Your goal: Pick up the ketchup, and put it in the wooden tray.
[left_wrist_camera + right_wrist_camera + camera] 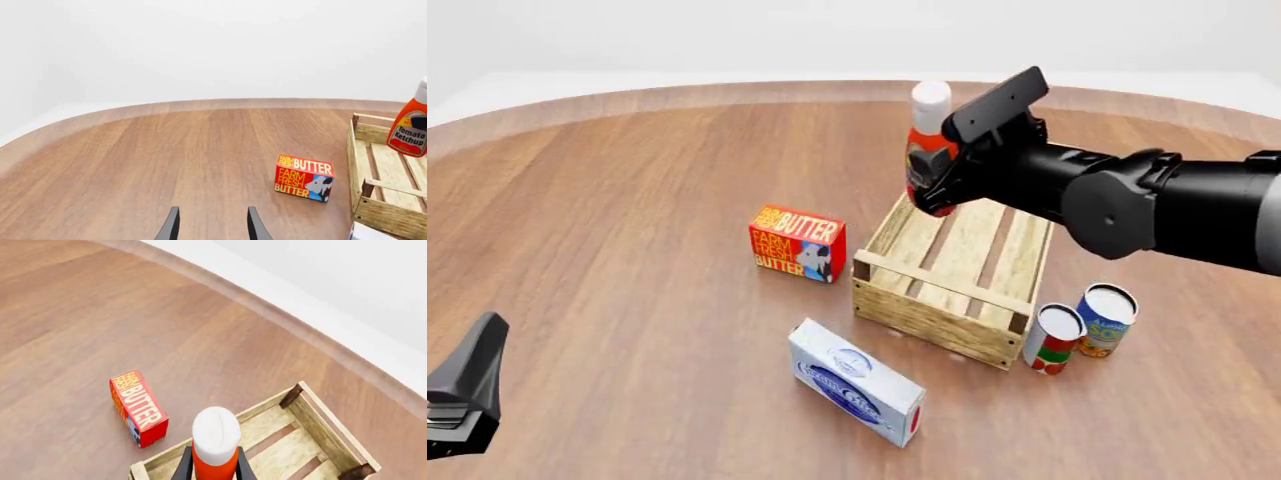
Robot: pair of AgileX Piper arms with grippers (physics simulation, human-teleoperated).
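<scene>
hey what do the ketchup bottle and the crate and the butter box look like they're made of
Ketchup, held in the right claw: likely smooth plastic, going by its glossy red-orange body and white cap.
Wooden tray: pale unfinished wood, with visible grain, separate slats and darker corner posts.
Butter box: probably printed cardboard, judging by its sharp edges and flat matte faces with lettering.

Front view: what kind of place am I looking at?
Probably a simulated grocery tabletop, not a real room: a rectangular wooden table holding a butter box, cans and a wooden tray, against blank white surroundings.
</scene>
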